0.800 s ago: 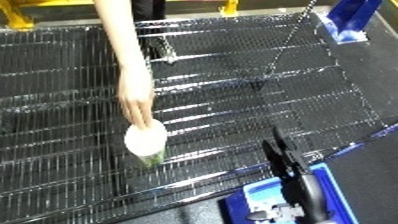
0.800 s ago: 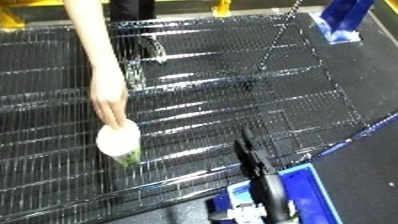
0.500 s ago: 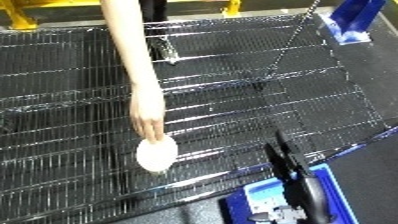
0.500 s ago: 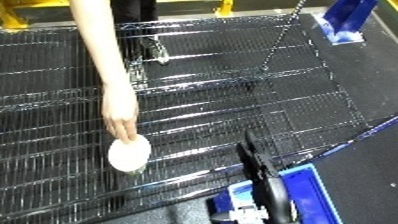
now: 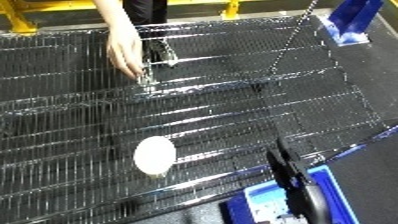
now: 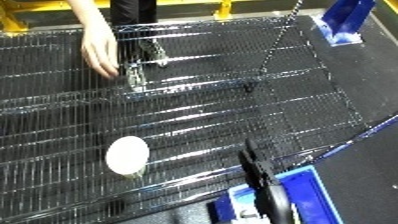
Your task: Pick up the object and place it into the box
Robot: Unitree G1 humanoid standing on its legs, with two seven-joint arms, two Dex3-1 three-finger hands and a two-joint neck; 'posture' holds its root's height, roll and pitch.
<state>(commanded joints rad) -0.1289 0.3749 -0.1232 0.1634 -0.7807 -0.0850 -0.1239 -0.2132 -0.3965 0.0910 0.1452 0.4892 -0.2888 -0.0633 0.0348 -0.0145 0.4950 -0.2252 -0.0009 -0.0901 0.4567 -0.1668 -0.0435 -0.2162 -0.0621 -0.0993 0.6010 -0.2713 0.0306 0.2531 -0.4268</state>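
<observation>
- A white round object (image 5: 154,155) rests on the wire mesh table (image 5: 222,115), at about 7 o'clock in the view, near the table's front edge, with nothing touching it.
- At roughly 4 o'clock from the object, past the table edge, sits the blue bin (image 6: 298,200).
- The robot's right hand (image 5: 298,187) stands dark over the bin's near corner; whether its fingers are curled or relaxed cannot be told.
- At 12 o'clock from the object, well apart, a person's hand (image 6: 99,50) hangs over the mesh with fingers relaxed and pointing down.
- A blue stand (image 5: 355,20) sits at 2 o'clock, far off.
</observation>
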